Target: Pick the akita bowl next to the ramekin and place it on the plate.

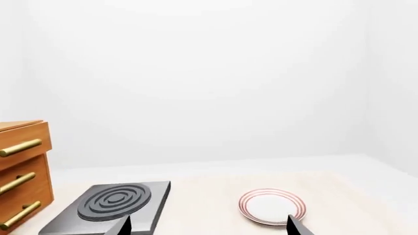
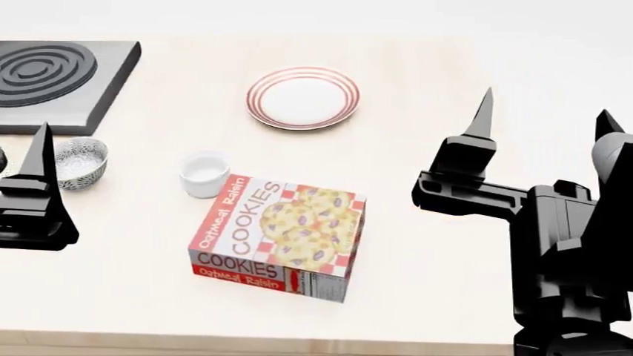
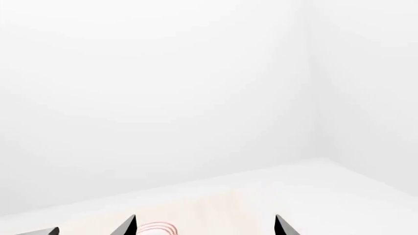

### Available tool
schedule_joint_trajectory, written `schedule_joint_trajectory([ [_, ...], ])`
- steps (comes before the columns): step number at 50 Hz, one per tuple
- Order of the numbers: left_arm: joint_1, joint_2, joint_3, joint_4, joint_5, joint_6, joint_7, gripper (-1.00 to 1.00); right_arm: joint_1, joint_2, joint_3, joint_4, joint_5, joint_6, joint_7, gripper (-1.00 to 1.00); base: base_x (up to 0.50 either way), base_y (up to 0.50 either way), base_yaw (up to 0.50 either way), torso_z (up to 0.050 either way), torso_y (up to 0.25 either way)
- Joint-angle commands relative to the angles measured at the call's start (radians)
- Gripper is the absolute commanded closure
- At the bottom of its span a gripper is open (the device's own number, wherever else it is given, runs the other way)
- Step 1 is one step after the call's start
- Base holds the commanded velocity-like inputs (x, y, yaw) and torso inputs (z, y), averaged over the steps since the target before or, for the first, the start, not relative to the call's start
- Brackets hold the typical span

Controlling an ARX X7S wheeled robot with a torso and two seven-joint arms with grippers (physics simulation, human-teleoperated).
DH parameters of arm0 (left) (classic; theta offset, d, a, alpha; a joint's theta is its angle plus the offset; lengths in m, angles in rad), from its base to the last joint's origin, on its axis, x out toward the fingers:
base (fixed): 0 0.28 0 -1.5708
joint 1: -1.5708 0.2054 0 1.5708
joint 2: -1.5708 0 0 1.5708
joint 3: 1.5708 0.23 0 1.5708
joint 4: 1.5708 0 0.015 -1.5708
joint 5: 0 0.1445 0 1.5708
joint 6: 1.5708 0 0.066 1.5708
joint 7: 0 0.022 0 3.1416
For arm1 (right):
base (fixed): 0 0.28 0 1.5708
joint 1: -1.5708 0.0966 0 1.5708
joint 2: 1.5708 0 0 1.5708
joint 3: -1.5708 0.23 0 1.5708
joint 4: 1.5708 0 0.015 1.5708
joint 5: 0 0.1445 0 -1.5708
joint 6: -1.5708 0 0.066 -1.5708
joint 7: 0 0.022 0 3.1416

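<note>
I'm holding both grippers spread, empty; the bowl (image 2: pixel 79 161) is sitting just ahead of my left gripper (image 2: pixel 20 159), far nearer than the right gripper (image 2: pixel 544 115).

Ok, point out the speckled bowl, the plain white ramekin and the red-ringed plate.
Grey-speckled akita bowl (image 2: pixel 79 162): head view, white inside.
Plain white ramekin (image 2: pixel 204 173): head view, centre.
Red-ringed white plate (image 2: pixel 302 97): head view, bare middle.

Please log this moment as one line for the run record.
left gripper open, empty | right gripper open, empty | akita bowl beside ramekin, ungrasped | plate bare
</note>
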Motion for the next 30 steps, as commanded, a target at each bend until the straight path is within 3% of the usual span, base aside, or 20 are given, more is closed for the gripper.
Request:
schedule_joint_trajectory([
  [1, -0.004, -0.001, 0.0, 0.0, -0.008, -0.005, -0.006, -1.0, -0.002, 0.003, -0.004, 0.003, 0.005, -0.006, 0.004, -1.0, 0.0, -0.22, 0.0, 0.0, 0.0],
  [11, 0.002, -0.004, -0.002, -0.003, -0.015, 0.005, -0.009, -1.0, 0.0, 0.006, -0.004, 0.002, 0.013, -0.003, 0.011, -1.0, 0.0, -0.15, 0.0, 0.0, 0.0],
  [30, 0.0, -0.007, -0.002, -0.004, -0.027, 0.003, -0.017, -1.0, 0.002, 0.011, -0.004, -0.002, 0.028, 0.001, 0.022, -1.0, 0.0, 0.0, 0.0, 0.0, 0.0],
])
